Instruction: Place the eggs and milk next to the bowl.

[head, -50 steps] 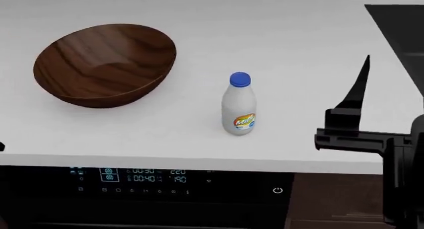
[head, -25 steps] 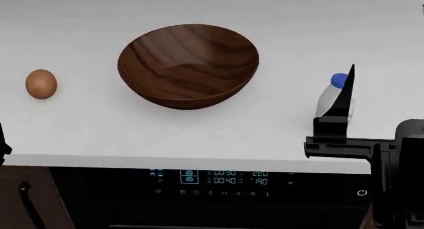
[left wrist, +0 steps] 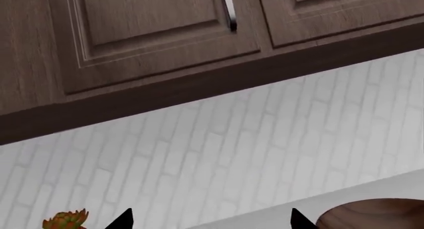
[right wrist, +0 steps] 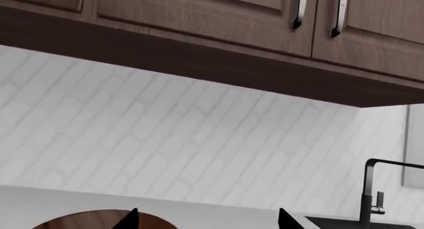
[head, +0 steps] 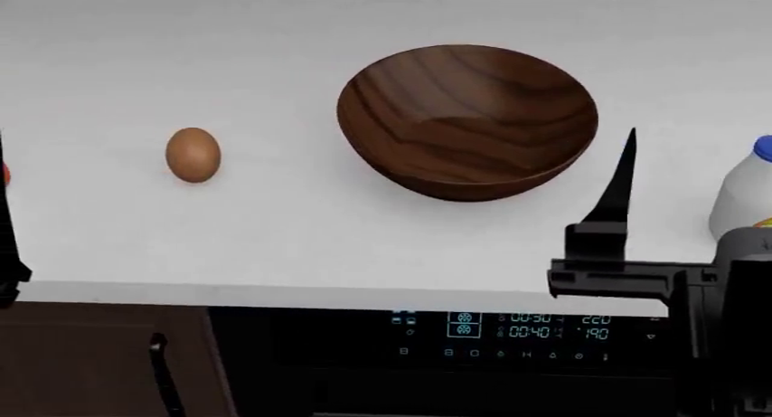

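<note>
On the white desk (head: 289,227) sits the big dark wooden bowl (head: 468,118), mouth up but tipped a little toward the robot so the grained inside shows. Well off to its left lies a single brown egg (head: 193,155), apart from everything, its long axis running roughly away from the robot, with the narrower end toward the back wall. Only this one egg can be seen. At the far right edge of the head view stands the milk bottle (head: 746,200), upright with its blue cap on top, cut off by the frame and partly hidden behind the right arm; it is near the bowl's right side but not touching it. The right tool (right wrist: 205,220) is held at the desk's front edge, to the right of the bowl, one black finger (head: 617,186) pointing up; in its wrist view two dark tips stand well apart with nothing between them, so it is spread and empty. The left tool (left wrist: 210,220) shows the same in its own wrist view: two tips apart, holding nothing, with the bowl's rim beside one tip and the white brick wall (left wrist: 251,149) beyond. A small orange-green plant (left wrist: 65,220) peeks in near the other tip.
</note>
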### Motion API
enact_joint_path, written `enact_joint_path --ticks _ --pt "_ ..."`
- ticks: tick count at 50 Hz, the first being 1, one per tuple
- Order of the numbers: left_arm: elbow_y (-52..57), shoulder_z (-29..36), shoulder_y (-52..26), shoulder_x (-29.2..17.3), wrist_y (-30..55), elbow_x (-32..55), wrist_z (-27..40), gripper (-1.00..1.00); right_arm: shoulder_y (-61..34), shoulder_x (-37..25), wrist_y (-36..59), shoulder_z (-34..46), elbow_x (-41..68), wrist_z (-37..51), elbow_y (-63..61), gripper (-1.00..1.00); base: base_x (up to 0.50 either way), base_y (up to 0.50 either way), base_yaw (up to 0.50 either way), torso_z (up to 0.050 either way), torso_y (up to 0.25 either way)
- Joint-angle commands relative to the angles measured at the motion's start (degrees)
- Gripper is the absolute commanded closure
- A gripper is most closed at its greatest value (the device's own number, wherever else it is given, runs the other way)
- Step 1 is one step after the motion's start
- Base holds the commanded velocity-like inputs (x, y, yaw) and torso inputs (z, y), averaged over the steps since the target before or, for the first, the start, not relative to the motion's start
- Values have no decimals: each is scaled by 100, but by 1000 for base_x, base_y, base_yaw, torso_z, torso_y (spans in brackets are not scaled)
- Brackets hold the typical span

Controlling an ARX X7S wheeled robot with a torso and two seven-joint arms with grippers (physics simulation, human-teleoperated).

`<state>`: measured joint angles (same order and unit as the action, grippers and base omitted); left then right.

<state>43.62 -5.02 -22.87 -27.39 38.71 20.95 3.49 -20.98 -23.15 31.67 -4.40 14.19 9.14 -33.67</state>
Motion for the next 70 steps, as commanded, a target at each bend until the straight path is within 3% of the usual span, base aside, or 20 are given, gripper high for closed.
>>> enact_joint_path --ticks 1,60,70 --pt "-35 79 24 -3 -48 -18 3 -100 37 24 8 -21 131 -56 75 -100 0 0 0 0 0" --pt "-41 -30 142 -37 -253 111 39 -100 34 -97 28 163 77 28 -8 -100 390 1 0 0 0" --pt "-39 -24 135 -70 -29 181 101 -100 35 -91 27 158 122 32 -18 -100 0 0 0 0 1"
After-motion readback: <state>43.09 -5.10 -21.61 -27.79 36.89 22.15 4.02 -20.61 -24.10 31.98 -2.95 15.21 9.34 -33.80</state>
